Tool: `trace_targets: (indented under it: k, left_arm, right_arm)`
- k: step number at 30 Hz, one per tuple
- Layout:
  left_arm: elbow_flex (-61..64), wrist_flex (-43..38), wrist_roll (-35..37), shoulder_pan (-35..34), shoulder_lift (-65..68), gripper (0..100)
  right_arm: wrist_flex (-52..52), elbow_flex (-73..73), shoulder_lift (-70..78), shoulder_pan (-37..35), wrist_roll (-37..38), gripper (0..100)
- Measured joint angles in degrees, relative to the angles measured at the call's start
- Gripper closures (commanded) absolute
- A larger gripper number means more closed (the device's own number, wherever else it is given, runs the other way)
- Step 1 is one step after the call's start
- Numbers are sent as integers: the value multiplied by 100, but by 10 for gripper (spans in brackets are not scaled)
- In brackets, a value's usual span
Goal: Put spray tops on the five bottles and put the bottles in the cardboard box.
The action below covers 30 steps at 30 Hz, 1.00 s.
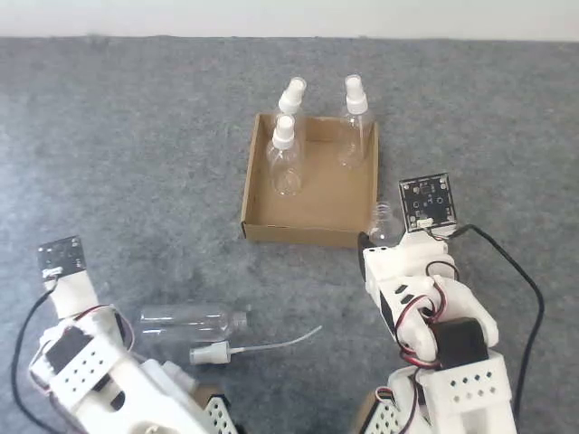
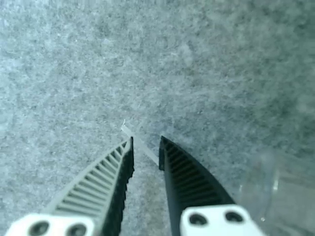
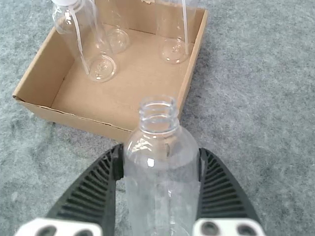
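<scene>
Three capped bottles [image 1: 285, 158] already stand in the box [image 1: 258, 194], so I judge the step in hand to be the fourth bottle. The right claw [image 3: 158, 155] is closed on an open bottle [image 3: 160, 147] and holds it upright by the body, with its bare neck above the jaws. In the high view this bottle stands just beside the lower right corner of the box, outside it. The spray top [image 1: 213, 353] lies on the table in the lower left part of the high view. Its thin tube [image 1: 280, 342] points to the right, and the fifth bottle [image 1: 194, 321] lies on its side just above it. In the left wrist view the left claw [image 2: 146, 142] is narrow, with a small gap between the jaws. The end of another tube runs across this gap near the tips, but I cannot tell if the jaws touch it. The next move, I think, calls for the left claw to take the spray top by its head, carry it to the held bottle and guide the tube straight into the neck. The tube is thin and may bend, so this needs care.
</scene>
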Motion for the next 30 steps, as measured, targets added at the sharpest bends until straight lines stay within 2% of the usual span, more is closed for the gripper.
trace_targets:
  k: [8, 20, 26, 30]
  left_arm:
    - [0, 0, 0, 79, 229, 979]
    - [-1055, -264, 0, 88, 2725, 987]
    - [-1240, -299, 0, 79, 3007, 872]
    - [-1301, -343, -26, 62, 3007, 870]
  right_arm:
    - [0, 0, 0, 0, 0, 991]
    - [0, 0, 0, 0, 0, 991]
    - [0, 0, 0, 0, 0, 991]
    - [0, 0, 0, 0, 0, 991]
